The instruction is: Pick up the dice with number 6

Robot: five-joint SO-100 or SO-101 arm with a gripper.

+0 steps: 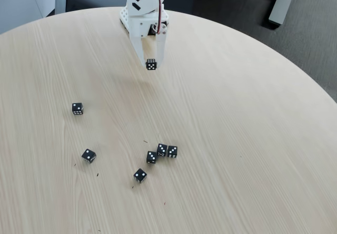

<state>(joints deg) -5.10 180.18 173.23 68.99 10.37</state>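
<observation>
**Six-pip die held off the table**

The die with six pips (pixel 151 64) sits pinched at the very tip of the pincer (pixel 151 63), raised above the table (pixel 237 139) with a soft shadow below it on the wood. The face turned to the fixed view shows five white pips, with the six on top. The two white fingers are clamped on its opposite sides, and only their tips touch it.

As a judgement: the cube is tiny, light and rigid, with smooth, slick faces, so it cannot be crushed but could pivot or squirt out if squeezed off-centre. The safest hold is flat on two opposite faces, across the middle, not on edges or corners. The present grip is shallow, so a jolt could drop it.

Well below the pincer in this view lie six other black dice: a cluster of three (pixel 161 152) almost straight beneath, one more (pixel 139 175) just past them, and two (pixel 77 108) (pixel 88 155) off to the left, all apart from the held die.
</observation>
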